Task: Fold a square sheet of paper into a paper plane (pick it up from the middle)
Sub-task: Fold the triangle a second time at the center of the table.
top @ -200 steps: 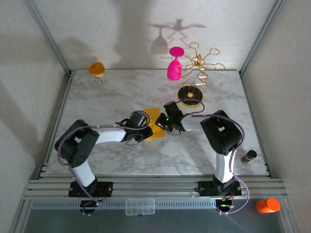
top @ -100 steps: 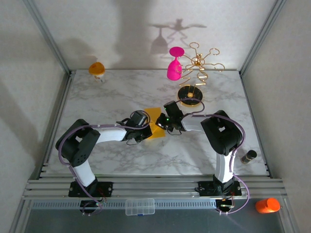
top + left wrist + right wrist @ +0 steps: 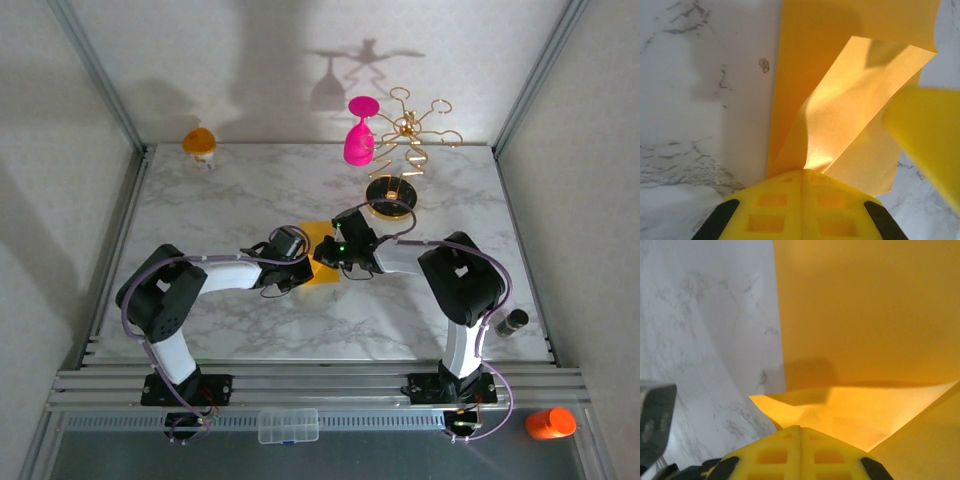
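Note:
The square sheet of paper is yellow-orange and lies mid-table between both grippers. In the left wrist view a flap of the sheet rises off the flat part, and my left gripper is shut on the flap's near corner. The right gripper's yellow fingertip shows at the right edge there. In the right wrist view my right gripper is shut on a lifted fold of the sheet. From above, the left gripper and the right gripper meet over the paper. The paper plane is not made yet.
A gold rack on a round black base stands behind the paper, with a pink goblet hanging on it. An orange-topped white cup sits at the far left corner. A small dark jar stands by the right edge.
The left gripper has shut onto the paper's flap. The right gripper has shifted slightly left, toward the left gripper, with the paper in it.

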Motion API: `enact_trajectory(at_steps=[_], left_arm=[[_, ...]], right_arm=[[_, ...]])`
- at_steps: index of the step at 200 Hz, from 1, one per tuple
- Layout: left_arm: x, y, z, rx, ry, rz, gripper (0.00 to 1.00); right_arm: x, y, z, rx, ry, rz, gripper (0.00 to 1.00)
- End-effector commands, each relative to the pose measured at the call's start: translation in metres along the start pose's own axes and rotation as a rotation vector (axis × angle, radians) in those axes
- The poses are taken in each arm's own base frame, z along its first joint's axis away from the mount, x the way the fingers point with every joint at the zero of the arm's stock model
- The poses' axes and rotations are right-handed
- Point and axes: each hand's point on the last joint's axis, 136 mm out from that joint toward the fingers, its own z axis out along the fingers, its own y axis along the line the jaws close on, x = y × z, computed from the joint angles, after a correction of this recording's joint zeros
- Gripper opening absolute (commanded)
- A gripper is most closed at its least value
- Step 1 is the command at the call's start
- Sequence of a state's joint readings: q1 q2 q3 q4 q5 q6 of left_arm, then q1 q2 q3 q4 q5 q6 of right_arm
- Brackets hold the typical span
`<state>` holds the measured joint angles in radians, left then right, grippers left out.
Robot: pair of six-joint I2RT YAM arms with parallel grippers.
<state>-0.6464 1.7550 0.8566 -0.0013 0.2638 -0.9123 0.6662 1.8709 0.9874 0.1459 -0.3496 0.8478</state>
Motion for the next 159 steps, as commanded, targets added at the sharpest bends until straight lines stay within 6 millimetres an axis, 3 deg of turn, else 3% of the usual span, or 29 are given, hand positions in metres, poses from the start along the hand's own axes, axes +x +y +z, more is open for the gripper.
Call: enact_trajectory(at_steps=[1, 37, 80, 159], left_arm=[[0.009, 0.028, 0.009, -0.114, 0.028, 0.009, 0.0], [0.009, 0.03, 0.008, -0.121, 0.028, 0.009, 0.0], [0.011, 0.035, 0.007, -0.138, 0.033, 0.01, 0.0], [0.019, 0.049, 0.009, -0.182, 0.061, 0.008, 0.0]], right_arm=[[0.012, -0.005, 0.004, 0.002, 0.034, -0.017, 0.0], [0.014, -0.022, 0.008, 0.055, 0.035, -0.007, 0.0], [0.0, -0.042, 0.008, 0.105, -0.001, 0.011, 0.0], [-0.046, -0.102, -0.014, 0.246, -0.115, 0.146, 0.0]])
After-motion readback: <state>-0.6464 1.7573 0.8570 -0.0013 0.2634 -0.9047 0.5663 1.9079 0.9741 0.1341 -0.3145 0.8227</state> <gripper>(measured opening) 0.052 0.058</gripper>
